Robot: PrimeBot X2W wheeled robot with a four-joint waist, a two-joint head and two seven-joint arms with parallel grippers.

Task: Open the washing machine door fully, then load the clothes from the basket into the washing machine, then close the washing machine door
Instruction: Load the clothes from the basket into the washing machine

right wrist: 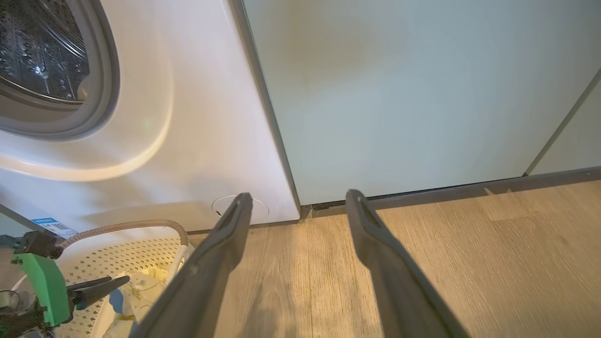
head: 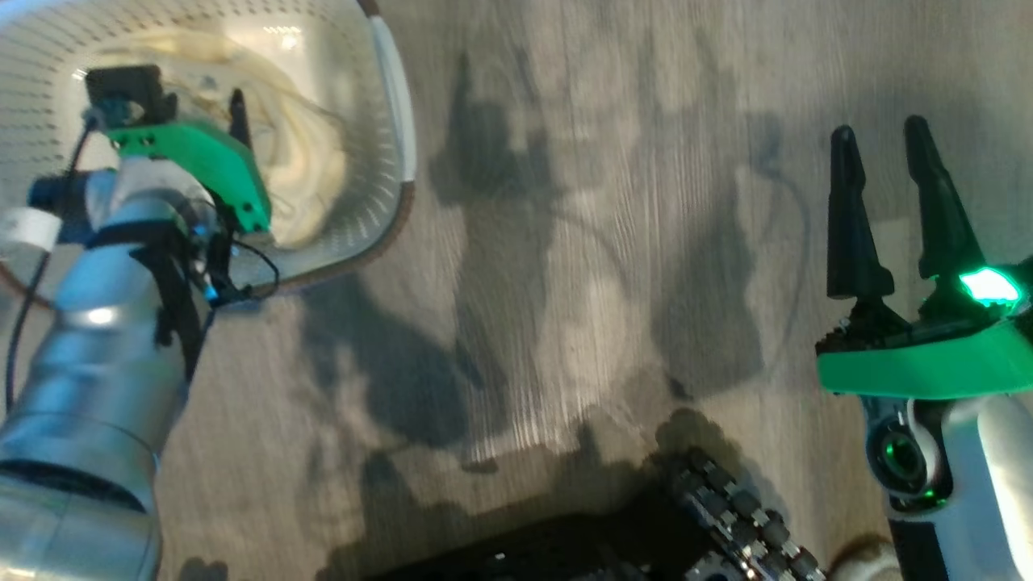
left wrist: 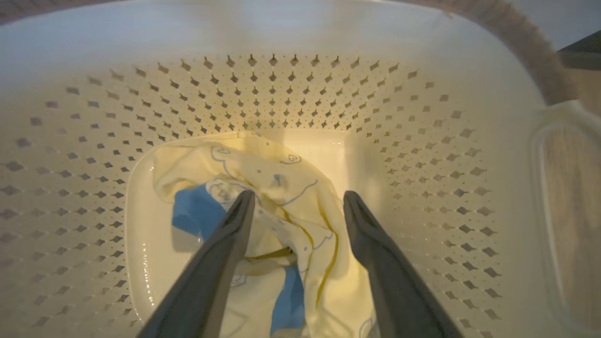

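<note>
The basket (head: 399,105) stands on the floor at the upper left, and the clothes (head: 307,161) lie in it, cream-yellow with a blue patch (left wrist: 197,211). My left gripper (left wrist: 299,195) is down inside the basket (left wrist: 422,141), open. Its fingers (left wrist: 225,249) straddle the clothes (left wrist: 263,169) just above them, gripping nothing. My right gripper (head: 880,129) hangs open and empty over bare floor at the right. In the right wrist view the washing machine (right wrist: 188,117) shows its uncovered steel drum (right wrist: 37,47). The basket (right wrist: 141,244) stands in front of it. The washing machine door is out of view.
Pale teal cabinets (right wrist: 399,94) stand to the right of the machine above a dark plinth. The machine's round lower hatch (right wrist: 260,209) is near its bottom corner. Wood-look floor (head: 565,242) stretches between the grippers. My dark base (head: 726,516) is at the bottom edge.
</note>
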